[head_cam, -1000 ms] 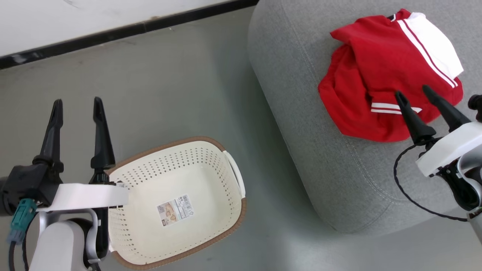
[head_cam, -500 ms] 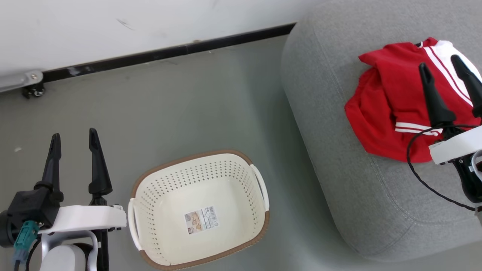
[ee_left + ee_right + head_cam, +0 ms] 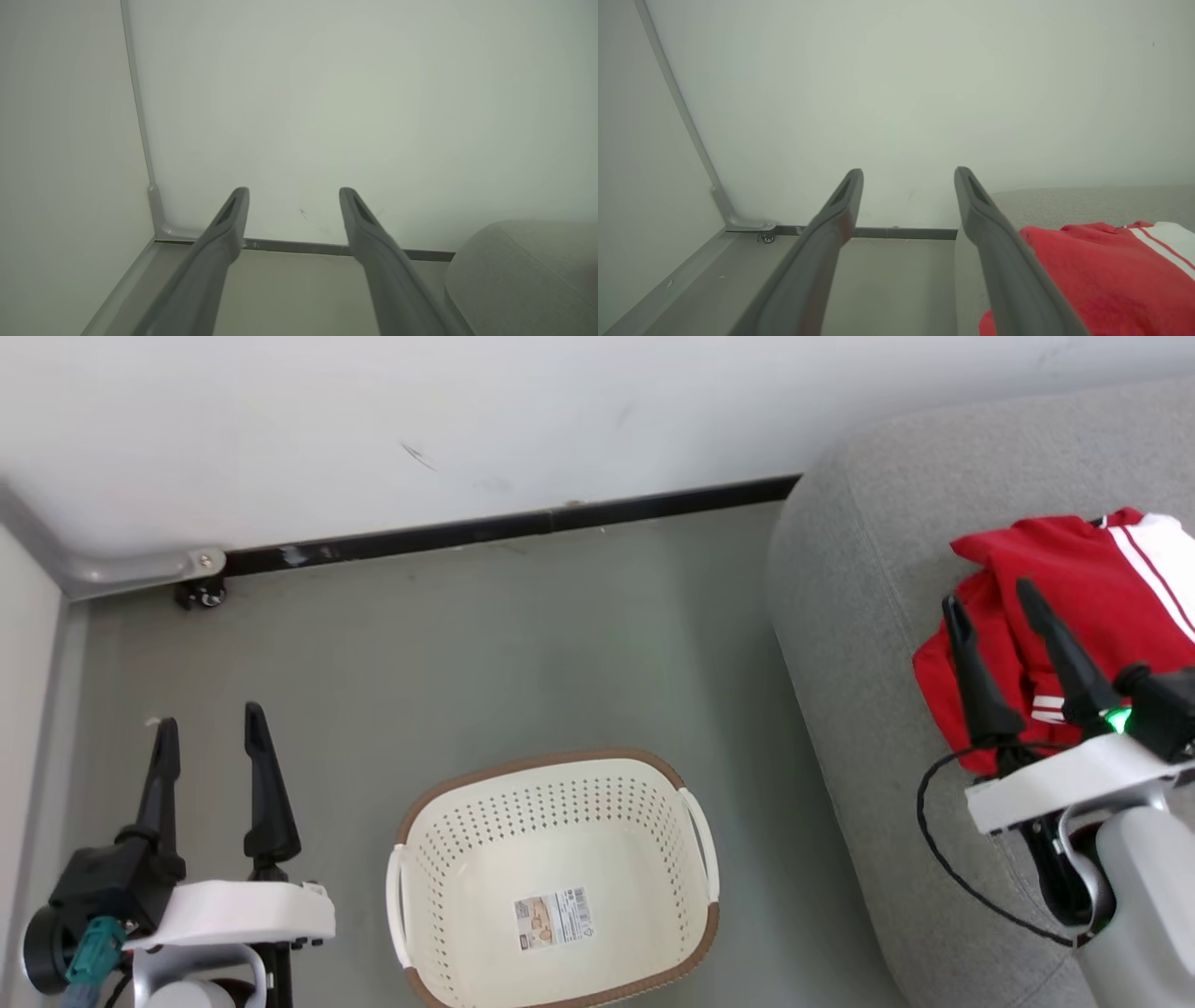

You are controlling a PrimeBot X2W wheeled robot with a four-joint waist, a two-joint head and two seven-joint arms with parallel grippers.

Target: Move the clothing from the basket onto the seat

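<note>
Lying on the seat (image 3: pixel 859 616) at right, the clothing (image 3: pixel 1074 579) is out of the basket (image 3: pixel 551 762); nothing seems left. Left tool (image 3: pixel 209 717) and right tool (image 3: pixel 989 593) stand open.

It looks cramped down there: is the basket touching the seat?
Apart. The head view shows a strip of floor between the basket and the seat.

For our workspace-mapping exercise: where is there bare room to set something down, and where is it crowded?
Free: floor between baseboard and basket; the basket's inside, bare but a sticker; the seat left of the clothing. Crowded: around the clothing, by the right gripper.
</note>
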